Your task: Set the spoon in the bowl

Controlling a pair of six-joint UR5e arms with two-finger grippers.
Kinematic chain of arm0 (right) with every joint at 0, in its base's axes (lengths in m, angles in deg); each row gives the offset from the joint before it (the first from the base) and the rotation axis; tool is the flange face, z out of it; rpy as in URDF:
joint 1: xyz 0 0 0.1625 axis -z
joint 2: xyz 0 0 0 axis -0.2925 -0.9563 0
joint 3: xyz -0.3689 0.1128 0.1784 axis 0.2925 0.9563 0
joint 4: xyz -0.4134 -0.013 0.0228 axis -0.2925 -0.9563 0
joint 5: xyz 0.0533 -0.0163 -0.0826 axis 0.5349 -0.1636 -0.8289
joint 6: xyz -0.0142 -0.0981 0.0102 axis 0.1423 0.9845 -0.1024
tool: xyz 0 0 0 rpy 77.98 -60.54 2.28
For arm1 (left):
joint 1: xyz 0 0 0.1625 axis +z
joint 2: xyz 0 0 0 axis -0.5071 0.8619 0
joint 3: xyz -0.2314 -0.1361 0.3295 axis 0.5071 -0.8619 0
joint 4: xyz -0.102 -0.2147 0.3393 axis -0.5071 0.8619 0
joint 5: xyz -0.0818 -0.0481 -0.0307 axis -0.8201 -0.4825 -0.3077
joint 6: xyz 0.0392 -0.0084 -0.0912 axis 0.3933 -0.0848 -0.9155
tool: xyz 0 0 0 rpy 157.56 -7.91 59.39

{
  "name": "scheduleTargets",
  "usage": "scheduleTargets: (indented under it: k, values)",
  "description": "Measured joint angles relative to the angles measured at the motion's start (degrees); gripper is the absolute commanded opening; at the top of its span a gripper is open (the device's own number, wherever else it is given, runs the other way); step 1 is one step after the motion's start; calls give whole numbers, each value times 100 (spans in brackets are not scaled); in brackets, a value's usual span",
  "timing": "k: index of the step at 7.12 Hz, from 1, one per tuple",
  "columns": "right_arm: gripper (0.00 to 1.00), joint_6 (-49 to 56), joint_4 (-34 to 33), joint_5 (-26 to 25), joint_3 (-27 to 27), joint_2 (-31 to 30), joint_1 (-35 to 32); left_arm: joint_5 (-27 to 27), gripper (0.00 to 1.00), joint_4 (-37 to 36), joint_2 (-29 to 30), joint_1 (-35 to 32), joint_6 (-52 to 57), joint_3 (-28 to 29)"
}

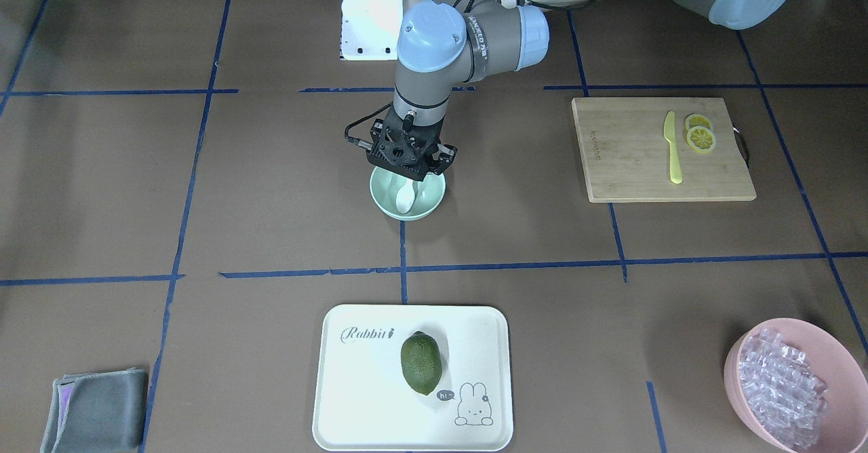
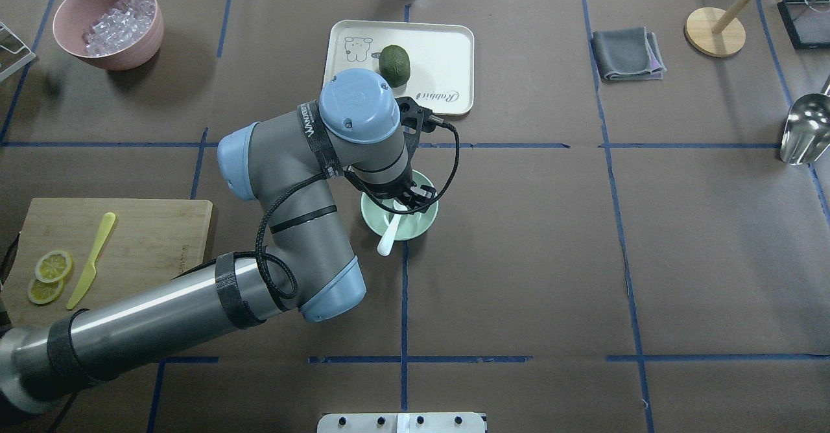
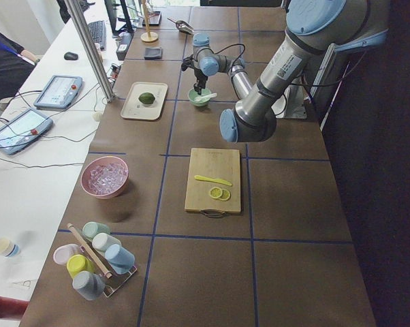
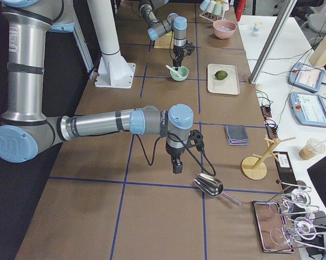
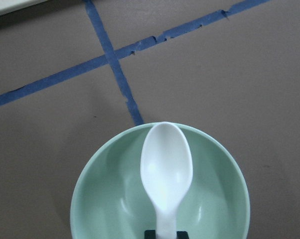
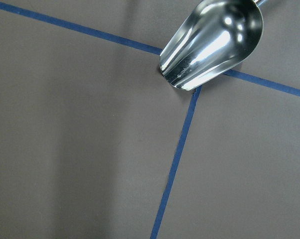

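Note:
The white spoon (image 5: 166,169) hangs scoop-first over the mint-green bowl (image 5: 105,199), with its tip reaching the bowl's far rim. My left gripper (image 1: 410,178) is right above the bowl (image 1: 388,202) and opening around the spoon's handle; the spoon (image 1: 405,199) slants down into the bowl. From overhead the spoon (image 2: 389,235) sticks out from the gripper (image 2: 405,205) across the bowl (image 2: 421,222). My right gripper (image 4: 176,168) shows only in the right side view, low over the table by a metal scoop (image 4: 209,186); I cannot tell whether it is open or shut.
A cutting board (image 1: 630,168) holds a yellow knife (image 1: 671,148) and lemon slices. A white tray (image 1: 352,385) carries a green fruit (image 1: 420,363). A pink bowl (image 1: 736,371) of ice cubes and a grey cloth (image 1: 95,412) sit near the operators' edge.

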Motion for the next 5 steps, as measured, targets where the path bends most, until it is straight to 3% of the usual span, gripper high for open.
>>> scheduleTargets:
  k: [3,5]
  values:
    - [100,-13,-2,3,16,-10,3,-523,100,-374,-168,-297,167,-123]
    - [99,-34,-12,0,35,-12,2,-1000,100,-670,-896,-807,457,-778]
